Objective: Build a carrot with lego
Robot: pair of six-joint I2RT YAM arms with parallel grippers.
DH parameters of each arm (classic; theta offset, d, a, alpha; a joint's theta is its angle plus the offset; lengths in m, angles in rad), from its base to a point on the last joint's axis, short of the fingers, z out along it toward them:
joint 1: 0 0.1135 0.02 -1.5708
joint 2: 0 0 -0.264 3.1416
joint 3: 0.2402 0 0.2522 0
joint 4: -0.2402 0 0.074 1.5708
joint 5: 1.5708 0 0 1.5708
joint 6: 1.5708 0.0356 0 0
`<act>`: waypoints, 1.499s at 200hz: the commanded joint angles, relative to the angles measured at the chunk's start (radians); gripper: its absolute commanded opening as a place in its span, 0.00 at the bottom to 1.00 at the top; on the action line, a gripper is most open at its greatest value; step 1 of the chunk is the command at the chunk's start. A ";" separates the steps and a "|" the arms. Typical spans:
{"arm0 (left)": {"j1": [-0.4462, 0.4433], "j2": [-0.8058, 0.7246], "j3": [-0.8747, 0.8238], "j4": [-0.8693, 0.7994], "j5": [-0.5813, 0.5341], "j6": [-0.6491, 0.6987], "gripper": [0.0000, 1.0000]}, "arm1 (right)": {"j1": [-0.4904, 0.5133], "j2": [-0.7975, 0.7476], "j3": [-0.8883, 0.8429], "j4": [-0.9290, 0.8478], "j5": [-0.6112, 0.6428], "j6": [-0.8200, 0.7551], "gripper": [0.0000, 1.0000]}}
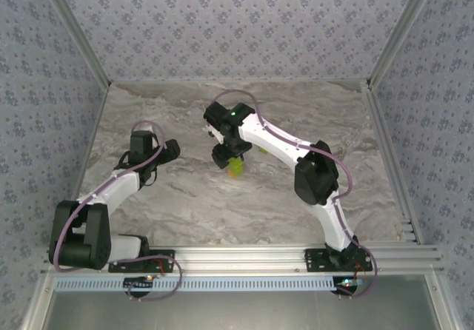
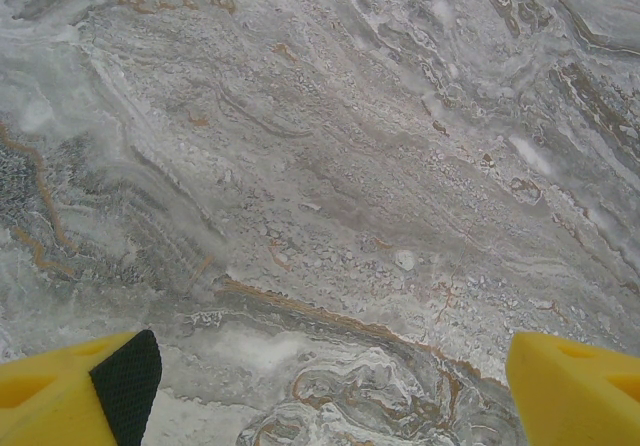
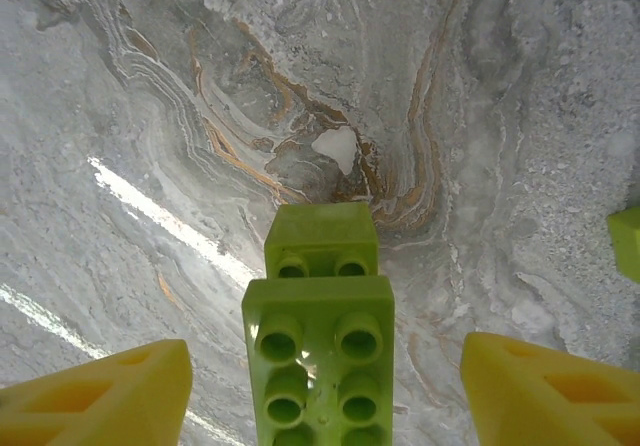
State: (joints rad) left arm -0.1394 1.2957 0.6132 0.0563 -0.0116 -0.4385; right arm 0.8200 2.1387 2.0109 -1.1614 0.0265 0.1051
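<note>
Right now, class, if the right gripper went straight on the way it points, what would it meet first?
The right gripper would likely meet the green bricks between its fingers first, then the table.

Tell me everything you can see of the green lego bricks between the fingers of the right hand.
The green lego bricks are lime-green, glossy plastic. The nearer brick shows two rows of round studs facing the camera. A shorter brick juts out beyond it, two studs showing, apparently joined to it. An orange part is visible from above. They rest on the grey marbled table, midway between the yellow fingers of the open right hand, with a gap on each side, touching neither.
</note>
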 commanded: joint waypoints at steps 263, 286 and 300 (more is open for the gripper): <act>0.004 0.017 0.016 0.018 0.024 -0.008 0.91 | -0.447 -0.279 -0.810 0.600 0.040 -0.105 0.63; 0.004 0.020 0.019 0.019 0.025 -0.008 0.91 | -0.450 -0.267 -0.808 0.600 0.028 -0.125 0.61; 0.004 0.022 0.018 0.019 0.025 -0.008 0.91 | -0.456 -0.264 -0.804 0.602 0.026 -0.131 0.61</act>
State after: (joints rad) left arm -0.1394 1.3094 0.6132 0.0566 -0.0067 -0.4385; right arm 0.3740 1.8637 1.2068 -0.5724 0.0811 0.0059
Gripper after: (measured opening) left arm 0.911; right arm 0.611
